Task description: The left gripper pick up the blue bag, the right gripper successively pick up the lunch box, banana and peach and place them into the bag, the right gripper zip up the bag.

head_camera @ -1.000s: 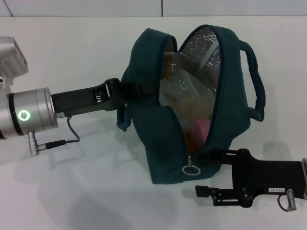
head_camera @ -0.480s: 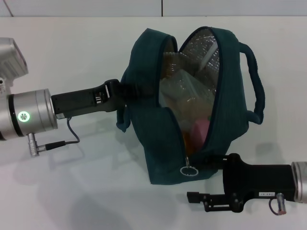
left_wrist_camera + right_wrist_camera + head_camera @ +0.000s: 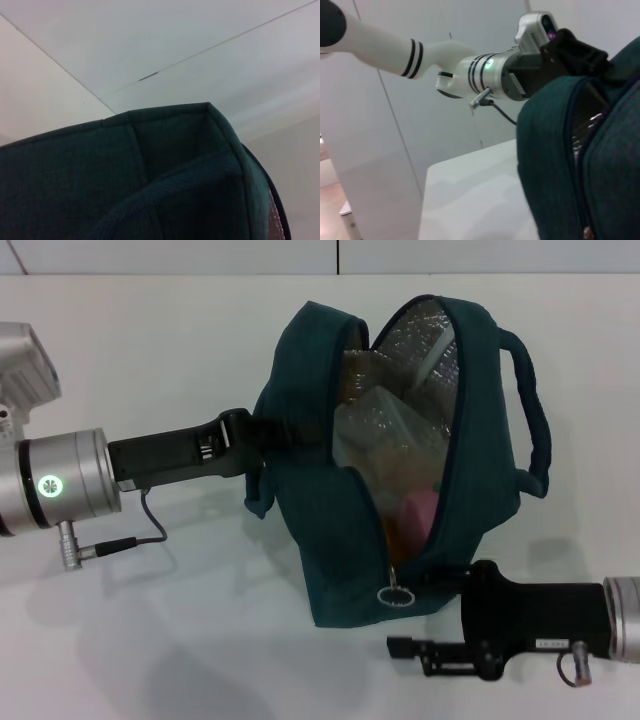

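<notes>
Right claw (image 3: 445, 575) sits at the bag's lower corner, about 5 o'clock from the bag's centre in the head view, its tip pushed against the fabric just beside the zipper pull ring (image 3: 397, 595). The fingers are in view, spread wide, and they do not have the ring; the ring itself hangs free in plain sight, at 9 o'clock from the claw tip.

Left claw (image 3: 252, 436) comes in from 9 o'clock and is clamped on the blue bag (image 3: 330, 540) at its near-side handle strap, holding it upright on the white counter (image 3: 200, 640). The left wrist view shows bag cloth (image 3: 150, 200) close up, with white walls above it.

Progress, as judged: packing looks finished. Inside the gaping mouth lie the clear lunch box (image 3: 385, 425), something pinkish low down that I take for the peach (image 3: 420, 510), and a yellow-orange patch below it, probably the banana (image 3: 393, 530), not certain. Zipper is fully open from the ring up to 12 o'clock. What is left is the zipping alone.
</notes>
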`<state>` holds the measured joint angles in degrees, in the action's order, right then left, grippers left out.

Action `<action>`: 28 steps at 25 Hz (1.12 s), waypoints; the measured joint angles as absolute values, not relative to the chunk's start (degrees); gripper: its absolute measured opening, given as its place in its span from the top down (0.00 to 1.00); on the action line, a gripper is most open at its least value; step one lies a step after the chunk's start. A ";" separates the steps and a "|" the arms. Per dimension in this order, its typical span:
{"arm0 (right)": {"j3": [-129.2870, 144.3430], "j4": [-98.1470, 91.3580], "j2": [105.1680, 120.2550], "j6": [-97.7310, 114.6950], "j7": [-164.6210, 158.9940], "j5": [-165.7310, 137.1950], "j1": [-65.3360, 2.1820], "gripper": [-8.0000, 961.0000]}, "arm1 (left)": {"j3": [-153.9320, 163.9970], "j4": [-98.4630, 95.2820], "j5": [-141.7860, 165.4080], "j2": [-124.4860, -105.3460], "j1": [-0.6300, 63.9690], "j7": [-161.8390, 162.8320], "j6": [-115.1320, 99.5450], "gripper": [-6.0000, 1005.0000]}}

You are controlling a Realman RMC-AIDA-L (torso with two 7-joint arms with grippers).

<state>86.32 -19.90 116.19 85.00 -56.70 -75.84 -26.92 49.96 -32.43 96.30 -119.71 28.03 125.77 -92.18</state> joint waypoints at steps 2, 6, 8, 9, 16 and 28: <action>86.34 -19.89 116.19 84.24 -56.72 -74.92 -26.88 0.30 | 49.97 -32.43 96.30 -119.71 28.03 125.77 -92.20 0.96; 86.37 -19.76 116.19 82.83 -56.70 -72.85 -26.49 0.38 | 49.99 -32.43 96.30 -119.71 28.03 125.77 -92.24 0.96; 86.38 -19.73 116.19 82.48 -56.70 -72.55 -26.46 0.42 | 50.05 -32.43 96.31 -119.71 28.04 125.77 -92.27 0.96; 86.39 -19.74 116.19 82.44 -56.70 -72.54 -26.46 0.45 | 50.06 -32.43 96.31 -119.70 28.03 125.77 -92.28 0.96; 86.40 -19.71 116.19 82.28 -56.69 -72.50 -26.45 0.71 | 50.10 -32.43 96.33 -119.71 27.98 125.77 -92.29 0.96; 85.82 -20.27 115.92 84.48 -56.70 -72.49 -24.91 0.99 | 50.06 -32.43 96.32 -119.64 27.18 125.35 -92.37 0.96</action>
<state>85.82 -20.27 115.92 84.48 -56.70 -72.49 -24.91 50.06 -32.43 96.32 -119.64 27.18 125.35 -92.37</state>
